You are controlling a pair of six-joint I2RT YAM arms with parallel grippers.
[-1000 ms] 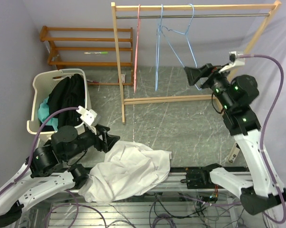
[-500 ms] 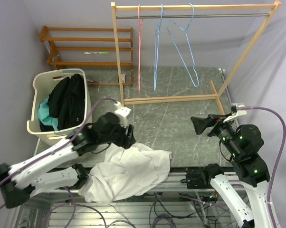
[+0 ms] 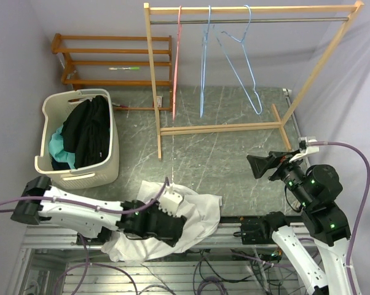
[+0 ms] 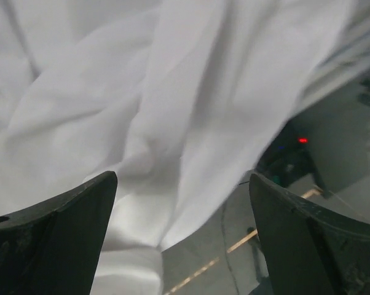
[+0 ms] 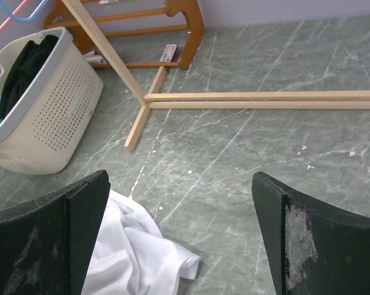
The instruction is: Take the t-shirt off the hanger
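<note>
The white t-shirt lies crumpled on the green floor at the near edge, off any hanger. It fills the left wrist view and shows at the lower left of the right wrist view. My left gripper hovers low over the shirt, open and empty. My right gripper is open and empty, held above the floor to the right of the shirt. A pink hanger and two blue hangers hang bare on the wooden rack's rail.
A cream laundry basket with dark and teal clothes stands at the left, also in the right wrist view. The wooden rack's base bar crosses the floor. A wooden shoe shelf stands at the back left.
My left arm has swung forward and down over the shirt at the near edge. My right arm came down from the blue hanger a second ago and has barely moved since. The rightmost blue hanger swings.
</note>
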